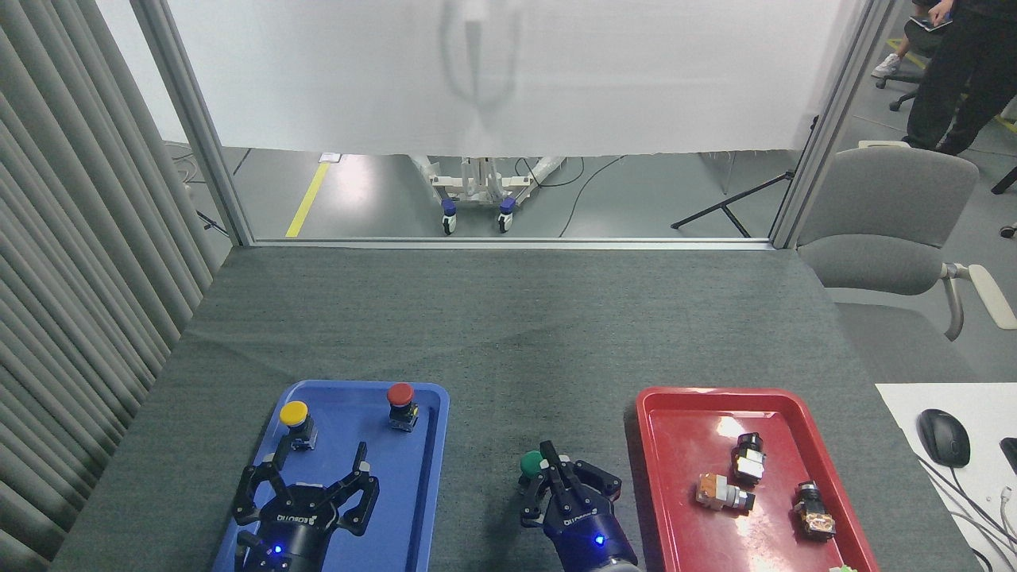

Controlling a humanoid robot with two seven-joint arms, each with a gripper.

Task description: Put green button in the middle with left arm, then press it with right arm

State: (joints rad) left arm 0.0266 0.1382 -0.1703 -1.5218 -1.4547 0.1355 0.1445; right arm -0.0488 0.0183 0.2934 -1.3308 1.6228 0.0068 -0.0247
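Note:
The green button [531, 464] stands upright on the dark grey cloth [508, 334] between the two trays, near the front edge. My right gripper [550, 459] is shut, its joined fingertips lying over the right side of the green cap and hiding part of it. My left gripper [318, 463] hovers open over the blue tray [425, 477], its fingers spread with nothing between them, just in front of the yellow button [295, 416].
A red button [400, 397] stands at the back of the blue tray. The red tray [675, 492] on the right holds three loose switch parts. A grey chair [886, 222] is off the table's right side; a mouse [943, 437] lies on a white desk.

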